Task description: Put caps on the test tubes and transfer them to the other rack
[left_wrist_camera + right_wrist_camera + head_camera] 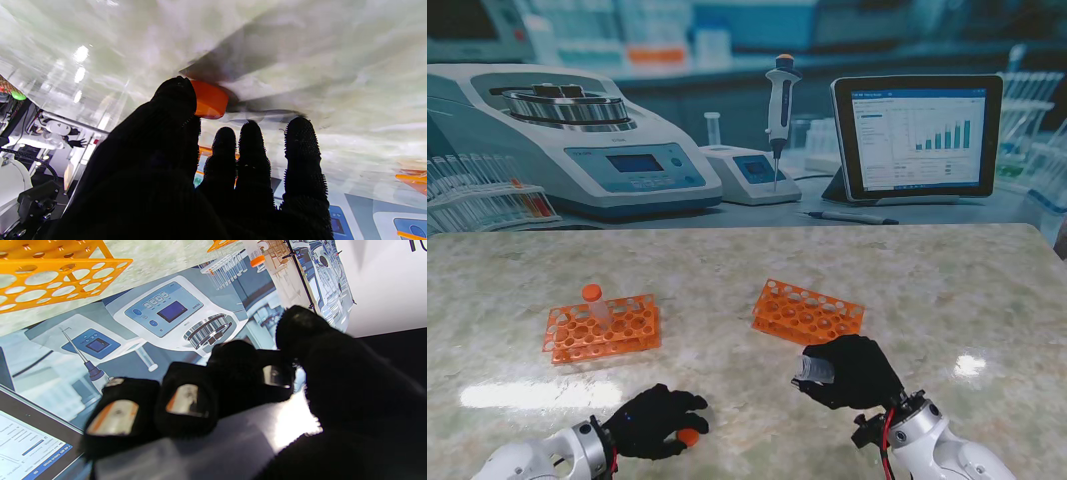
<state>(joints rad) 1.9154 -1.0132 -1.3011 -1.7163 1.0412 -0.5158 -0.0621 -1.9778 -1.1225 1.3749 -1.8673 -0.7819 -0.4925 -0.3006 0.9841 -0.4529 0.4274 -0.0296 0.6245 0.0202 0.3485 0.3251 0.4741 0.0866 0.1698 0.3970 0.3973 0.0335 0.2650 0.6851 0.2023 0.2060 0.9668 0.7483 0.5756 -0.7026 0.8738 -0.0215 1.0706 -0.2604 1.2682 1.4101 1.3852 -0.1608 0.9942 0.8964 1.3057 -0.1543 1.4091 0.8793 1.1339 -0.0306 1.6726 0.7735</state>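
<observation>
Nearest to me, my black-gloved left hand [655, 420] lies low on the pale marbled table top [727, 270], its thumb against a small round orange plastic cap [688, 436]. On the left wrist camera the thumb [173, 100] touches the cap's [209, 99] side while the other fingers [252, 146] are spread and clear of it, so I cannot tell whether the cap is gripped or only nudged. My black-gloved right hand [855, 372], over on the right, is wrapped around a clear plastic test tube [814, 369] whose open mouth points left; the right wrist view shows the fingers [186, 396] curled over the tube's pale body [233, 440]. Farther from me, the left orange plastic rack [602, 330] holds one upright clear tube with an orange cap [593, 298] near its middle. The second orange plastic rack [807, 312] sits just beyond the right hand, apart from it, with its holes vacant as far as I can see
</observation>
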